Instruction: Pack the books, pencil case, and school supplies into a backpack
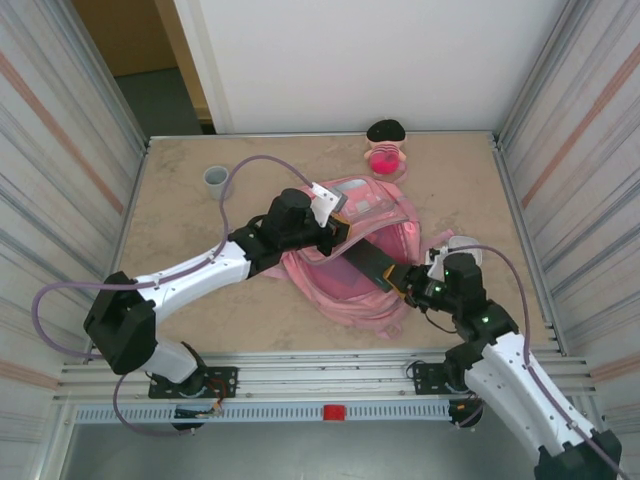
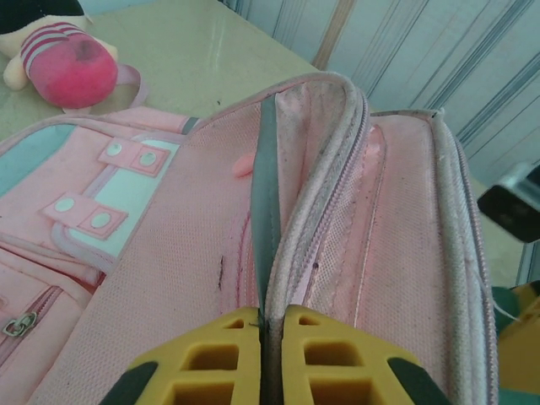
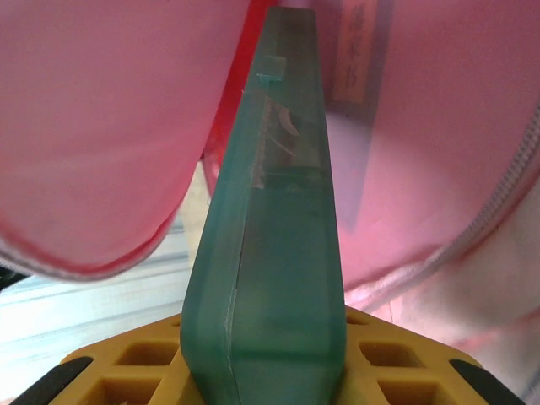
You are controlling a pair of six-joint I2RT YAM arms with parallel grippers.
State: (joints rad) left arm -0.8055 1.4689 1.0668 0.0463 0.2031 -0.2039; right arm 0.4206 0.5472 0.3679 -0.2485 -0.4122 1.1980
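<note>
- Top view. A large pink fabric backpack (image 1: 345,295) lies flat in the middle of the beige tabletop (image 1: 180,210).
- The left gripper (image 1: 338,236) pinches the upper lip of the opening and holds it up.
- The right gripper (image 1: 408,278) holds a thin dark blue-green rectangular pencil case by its near end. The far end is already under the raised lip.
- A small pink-and-black plush doll (image 1: 385,148) and a grey cup (image 1: 216,178) sit well apart from the work.
- My judgement: push the pencil case along its own length, low and flat. The left arm should hold the lip high so the leading corner doesn't snag.
- Left wrist view. The yellow fingers (image 2: 211,363) are pressed together on the zip-edged rim of the backpack (image 2: 169,253), with a grey band (image 2: 266,194) caught in the nip.
- The compartment gapes to the right of the rim. A slack lip would fold it shut, so that pinch wants to stay firm.
- No writing is readable on the front pockets.
- Right wrist view. The yellow fingers (image 3: 135,371) clamp the pencil case edge-on at a narrow set, with pink lining on both sides.
- Let go only once most of the pencil case is inside, or it may slide back out.
- A sewn tag (image 3: 359,51) in the lining carries print too blurred to read. A pale strip near the pencil case's far end shows no legible text.
</note>
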